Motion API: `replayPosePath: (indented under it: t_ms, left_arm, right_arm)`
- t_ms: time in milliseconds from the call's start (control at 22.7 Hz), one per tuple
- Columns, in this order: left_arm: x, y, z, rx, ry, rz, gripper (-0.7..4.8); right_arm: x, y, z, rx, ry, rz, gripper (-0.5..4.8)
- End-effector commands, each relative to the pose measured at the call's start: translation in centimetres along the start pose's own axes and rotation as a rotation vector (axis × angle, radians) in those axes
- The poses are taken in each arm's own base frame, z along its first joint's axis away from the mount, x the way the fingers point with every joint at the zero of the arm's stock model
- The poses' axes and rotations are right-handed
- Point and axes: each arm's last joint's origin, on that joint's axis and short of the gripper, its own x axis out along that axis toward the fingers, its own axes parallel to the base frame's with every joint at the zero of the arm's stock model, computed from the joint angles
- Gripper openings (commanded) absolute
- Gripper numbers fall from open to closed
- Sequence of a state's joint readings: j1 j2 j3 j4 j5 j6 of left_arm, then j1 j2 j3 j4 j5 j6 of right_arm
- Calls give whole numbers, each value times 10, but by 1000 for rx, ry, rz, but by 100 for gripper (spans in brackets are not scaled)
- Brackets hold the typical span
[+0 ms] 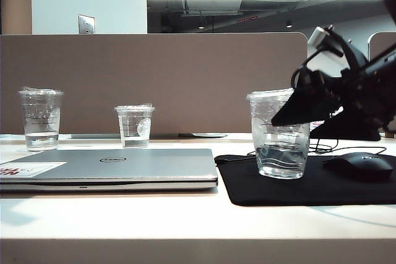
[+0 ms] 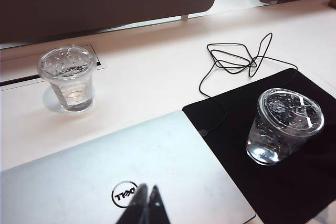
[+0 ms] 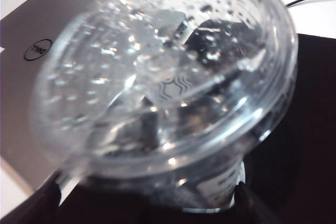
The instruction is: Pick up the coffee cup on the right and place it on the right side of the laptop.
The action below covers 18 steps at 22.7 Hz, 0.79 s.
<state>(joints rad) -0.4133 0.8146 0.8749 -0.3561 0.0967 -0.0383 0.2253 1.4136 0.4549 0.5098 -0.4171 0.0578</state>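
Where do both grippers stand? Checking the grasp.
Left gripper: shut, empty, over the laptop.
Right gripper: open, jaws flanking the coffee cup.

The tall tapered coffee cup (image 1: pixel 279 135) at right of the exterior frame is clear glossy plastic, its lid beaded with droplets. The flat silver-grey laptop (image 1: pixel 124 166) at lower left looks like smooth brushed metal with a satin sheen. The black mouse mat (image 1: pixel 309 183) under the cup is matt, cloth-like. The black mouse (image 1: pixel 361 166) at far right is smooth matt plastic.

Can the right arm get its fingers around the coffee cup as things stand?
Probably yes: the right gripper is open, one of its fingers on each side of the coffee cup, with nothing between them.
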Motion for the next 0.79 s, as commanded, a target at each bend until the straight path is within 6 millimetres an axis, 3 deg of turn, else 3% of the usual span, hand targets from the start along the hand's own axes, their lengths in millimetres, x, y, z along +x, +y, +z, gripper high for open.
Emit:
replayPosePath:
  t_ms: [44,220,264,309,397,485,793]
  left_arm:
    - [-1,0,4,3,-21,-6,-5]
    - [-1,0,4,3,-21,-6,-5]
    - [-1,0,4,3,-21,-6,-5]
    - [-1,0,4,3,-21,-6,-5]
    - [-1,0,4,3,-21,-6,-5]
    - [-1,0,4,3,-21,-6,-5]
    - [-1,0,4,3,-21,-6,-5]
  right_arm:
    - [-13,6,8,-12,4,3,479]
    - [-30,14,16,-16,-5,-1,479]
    - [-36,17,19,-18,-9,-5,444]
    - [-40,19,21,-19,-12,-12,368]
    - [-52,23,24,-22,-21,-44,138]
    - [-63,27,27,-25,-31,-87,-14]
    - [-107,41,32,-93,-113,-262,-1]
